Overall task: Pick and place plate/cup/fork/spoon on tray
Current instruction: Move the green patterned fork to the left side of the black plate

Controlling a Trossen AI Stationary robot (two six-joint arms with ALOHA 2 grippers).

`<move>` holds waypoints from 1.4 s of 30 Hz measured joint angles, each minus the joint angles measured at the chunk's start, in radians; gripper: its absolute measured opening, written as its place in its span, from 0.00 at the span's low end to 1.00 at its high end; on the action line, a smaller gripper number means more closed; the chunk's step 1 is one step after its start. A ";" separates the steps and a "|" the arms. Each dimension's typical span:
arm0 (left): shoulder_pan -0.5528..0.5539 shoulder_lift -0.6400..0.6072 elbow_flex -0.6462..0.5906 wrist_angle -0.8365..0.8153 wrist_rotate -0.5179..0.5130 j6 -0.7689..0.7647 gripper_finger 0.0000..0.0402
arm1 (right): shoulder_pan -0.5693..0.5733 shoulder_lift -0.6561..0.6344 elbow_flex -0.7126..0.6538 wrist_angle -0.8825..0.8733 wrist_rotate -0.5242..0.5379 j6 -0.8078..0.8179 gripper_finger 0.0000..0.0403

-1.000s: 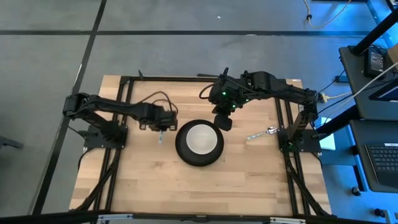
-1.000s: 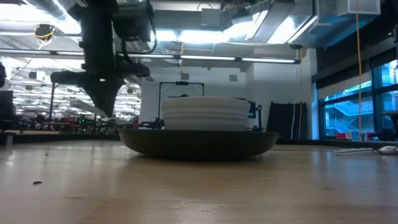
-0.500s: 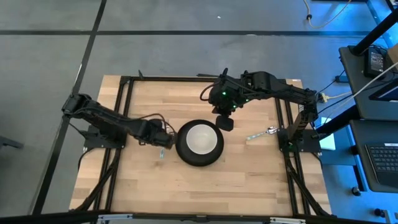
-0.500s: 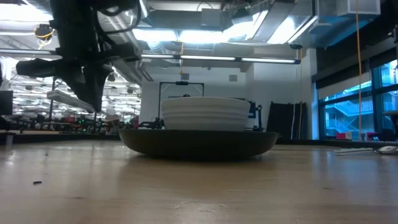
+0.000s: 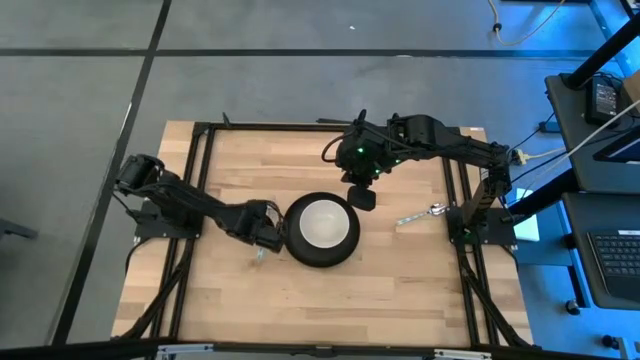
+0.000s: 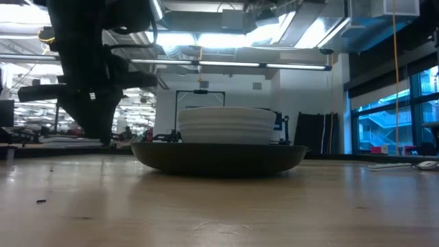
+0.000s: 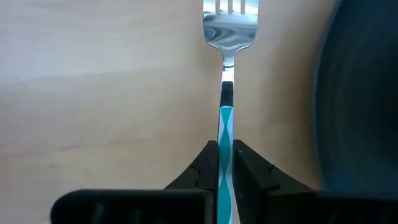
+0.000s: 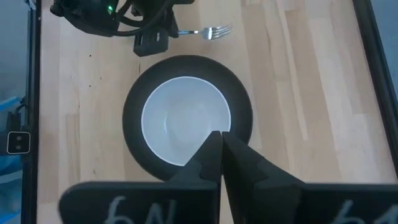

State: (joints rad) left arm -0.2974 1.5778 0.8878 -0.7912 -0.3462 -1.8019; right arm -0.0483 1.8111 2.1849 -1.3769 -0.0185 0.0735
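1. Left wrist view shows the left gripper (image 7: 226,163) pinched on the fork (image 7: 227,93) by its teal-striped handle, tines pointing away over bare wood, the plate (image 7: 360,93) just beside it.
2. Risk: the grip is narrow and far from the tines, so the fork could swivel or slip out as it is lowered.
3. Risk: with the plate so near, the tines may knock its rim and jog the cup (image 5: 322,223) sitting inside it.
4. The right gripper (image 8: 221,144) hangs above the plate, fingers together and holding nothing; I judge little danger from it unless the left arm swings under it.
5. Whether the fork touches the table I cannot tell; the low view is blocked by the arm.
6. Count: one plate, one cup, one fork, one spoon (image 5: 421,213) lying well apart near the right arm's base, two grippers. No tray shows.
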 joint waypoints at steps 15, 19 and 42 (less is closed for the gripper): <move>0.016 0.013 0.000 0.025 -0.040 0.059 0.05 | 0.000 0.000 0.000 0.000 0.000 0.027 0.03; 0.016 0.049 0.000 0.048 -0.037 0.058 0.05 | 0.000 0.000 0.000 0.000 0.000 0.032 0.03; 0.022 0.068 0.000 0.052 -0.027 -0.001 0.05 | 0.000 0.000 0.000 -0.004 0.000 0.080 0.03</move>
State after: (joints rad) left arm -0.2752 1.6463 0.8875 -0.7391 -0.3733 -1.8027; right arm -0.0483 1.8111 2.1852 -1.3811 -0.0189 0.1532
